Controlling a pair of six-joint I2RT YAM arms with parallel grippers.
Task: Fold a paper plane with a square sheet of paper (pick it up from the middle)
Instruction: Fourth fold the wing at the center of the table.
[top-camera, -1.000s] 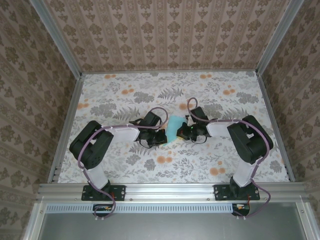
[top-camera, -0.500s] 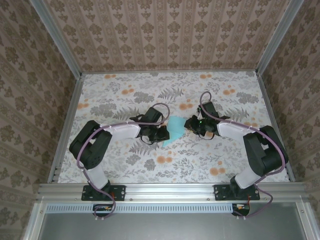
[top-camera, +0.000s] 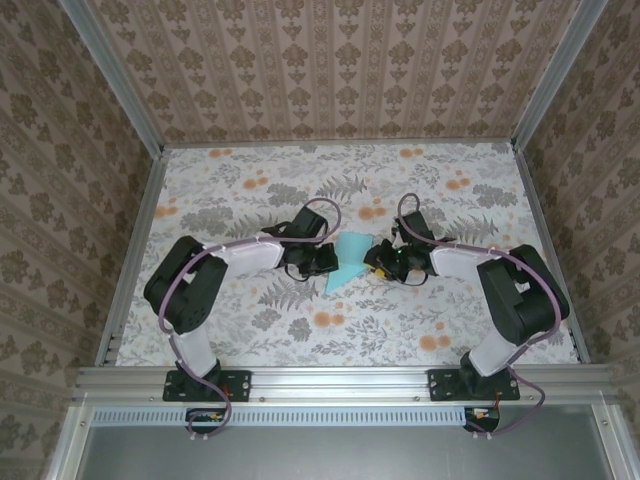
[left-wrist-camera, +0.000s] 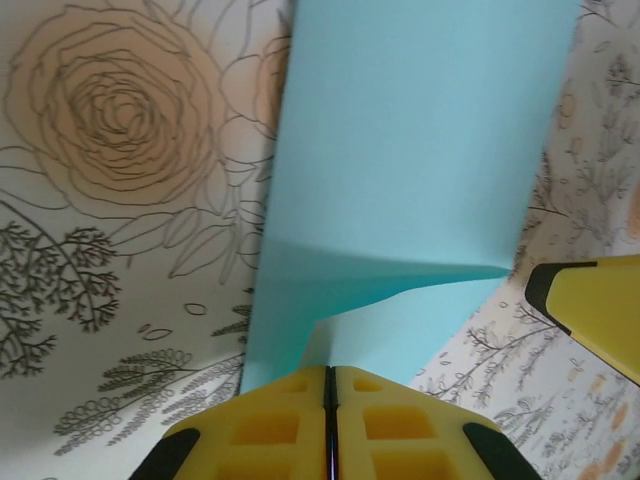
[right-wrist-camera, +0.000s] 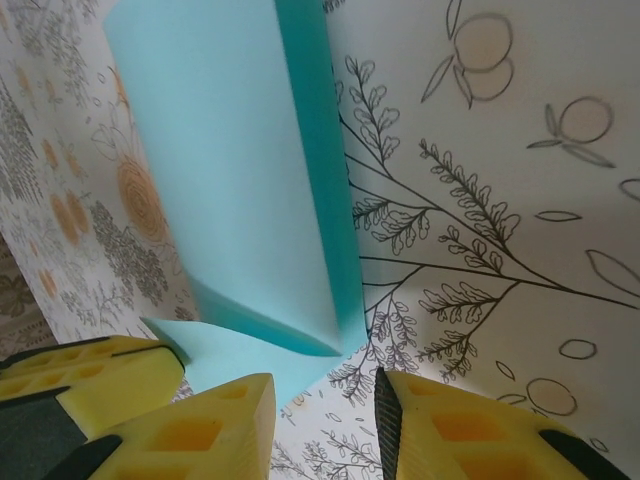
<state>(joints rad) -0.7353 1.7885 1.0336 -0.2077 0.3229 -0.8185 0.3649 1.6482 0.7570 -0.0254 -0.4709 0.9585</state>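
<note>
The square sheet of paper (top-camera: 348, 262), light turquoise and folded, lies mid-table between my two grippers. It is a folded sheet with one flap raised (right-wrist-camera: 262, 300), not a slim paper plane shape. My left gripper (top-camera: 324, 262) is at the paper's left side. Its yellow fingers are pressed together (left-wrist-camera: 330, 368), and a crease of the paper (left-wrist-camera: 400, 160) runs into their seam. My right gripper (top-camera: 379, 262) stands just right of the sheet. Its jaws are apart (right-wrist-camera: 320, 385) over bare tabletop, with the paper's near corner (right-wrist-camera: 250, 365) just ahead of the left finger.
The floral tabletop (top-camera: 250, 190) is bounded by aluminium rails (top-camera: 135, 240) and patterned walls on three sides. Each gripper's yellow finger shows in the other's wrist view, close beside the paper (left-wrist-camera: 590, 305) (right-wrist-camera: 80, 385).
The right gripper has opened and let go of the paper, swinging out to the right and coming back beside it. The left gripper shifted slightly farther away, while the paper stayed in place.
</note>
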